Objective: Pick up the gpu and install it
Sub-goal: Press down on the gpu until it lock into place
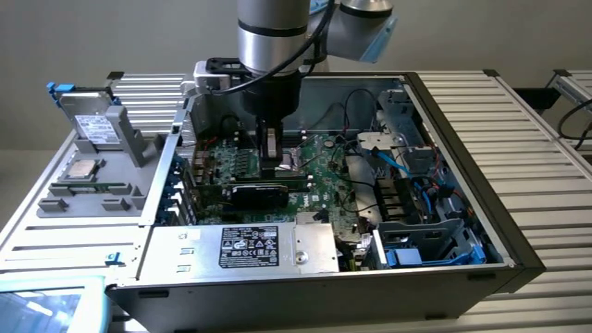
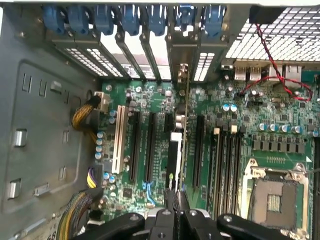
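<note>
Hand [image 2: 175, 200] clamped on edge-on gpu [image 2: 182, 145] over motherboard [image 2: 250, 125] slots; exterior view: black shroud face.

The exterior view looks from above and in front, at some distance, down into the open computer case [image 1: 518, 257]. The wrist view looks straight down, very near, on the motherboard [image 2: 240, 145]. Both views share this motherboard [image 1: 315, 173] and its slots.

The arm's tool [image 1: 271, 166] reaches down into the open computer case [image 1: 462, 208], closed on the gpu [image 1: 262, 191], which stands on edge over the green motherboard [image 1: 315, 173].
</note>
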Controlling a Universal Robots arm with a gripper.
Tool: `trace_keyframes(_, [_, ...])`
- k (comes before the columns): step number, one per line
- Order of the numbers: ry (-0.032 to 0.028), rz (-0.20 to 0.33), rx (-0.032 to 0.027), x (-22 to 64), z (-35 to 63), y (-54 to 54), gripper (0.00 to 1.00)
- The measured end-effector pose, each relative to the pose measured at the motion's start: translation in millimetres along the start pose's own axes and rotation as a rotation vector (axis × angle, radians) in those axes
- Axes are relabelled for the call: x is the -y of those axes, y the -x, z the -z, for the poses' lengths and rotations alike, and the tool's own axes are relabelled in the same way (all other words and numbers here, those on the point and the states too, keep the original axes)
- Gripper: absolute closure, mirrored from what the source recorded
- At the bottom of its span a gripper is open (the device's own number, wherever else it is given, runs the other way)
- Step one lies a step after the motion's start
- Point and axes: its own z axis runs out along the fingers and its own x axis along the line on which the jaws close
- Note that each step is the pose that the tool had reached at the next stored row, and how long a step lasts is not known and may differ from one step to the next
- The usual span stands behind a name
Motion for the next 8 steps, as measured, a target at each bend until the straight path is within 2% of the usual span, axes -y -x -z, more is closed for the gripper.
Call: trace_keyframes(8, [0.0001, 0.0, -0.0001, 0.0, 0.0, 0.0, 0.88])
